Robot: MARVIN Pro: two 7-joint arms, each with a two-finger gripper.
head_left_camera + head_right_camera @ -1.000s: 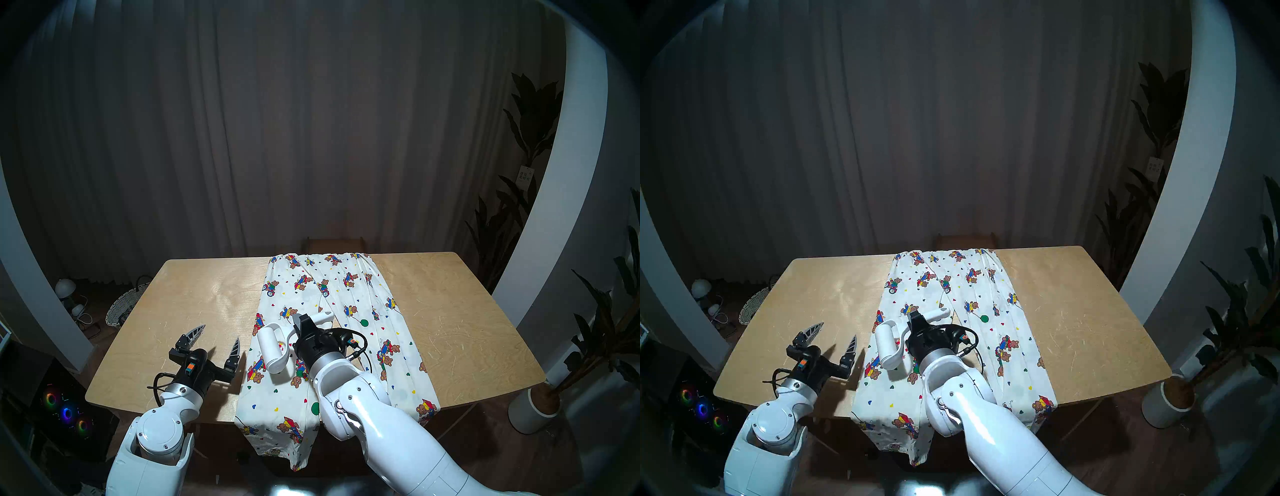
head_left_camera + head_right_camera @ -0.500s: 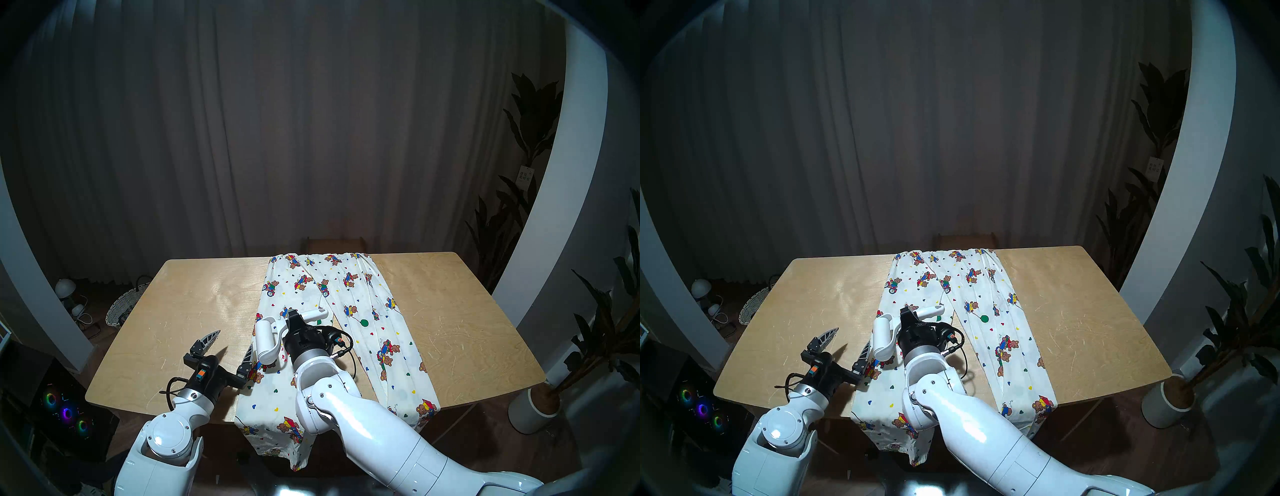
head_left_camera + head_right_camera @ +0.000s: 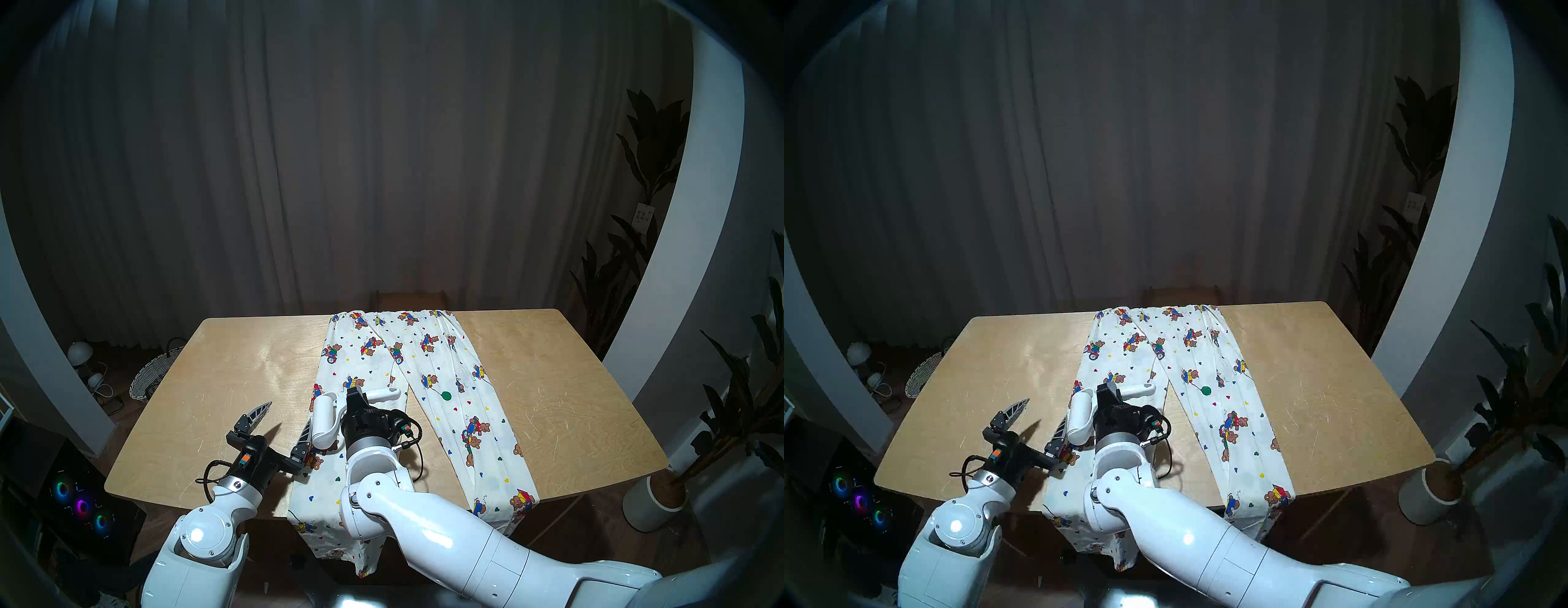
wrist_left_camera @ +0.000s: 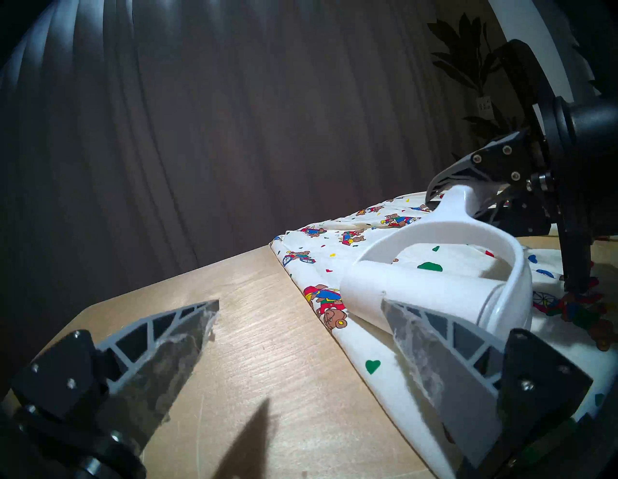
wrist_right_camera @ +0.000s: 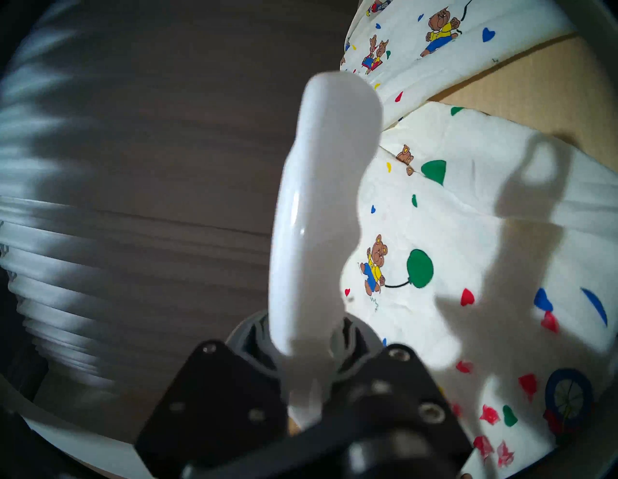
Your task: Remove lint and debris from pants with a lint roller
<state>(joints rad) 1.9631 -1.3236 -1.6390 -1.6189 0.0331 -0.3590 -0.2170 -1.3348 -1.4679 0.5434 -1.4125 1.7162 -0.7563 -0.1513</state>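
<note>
while right gripper point(image 3: 355, 394) clamps lint roller point(image 3: 326, 418) by handle over left leg of pants point(image 3: 441, 399) spread on table point(image 3: 220, 382): light, rigid plastic; cloth soft, prone to bunching. left gripper point(image 3: 285, 420) spread open beside cloth edge.

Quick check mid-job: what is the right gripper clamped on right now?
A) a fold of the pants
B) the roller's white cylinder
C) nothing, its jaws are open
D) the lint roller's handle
D: the right gripper has its jaws shut on the handle of the lint roller, above the pants.
</note>
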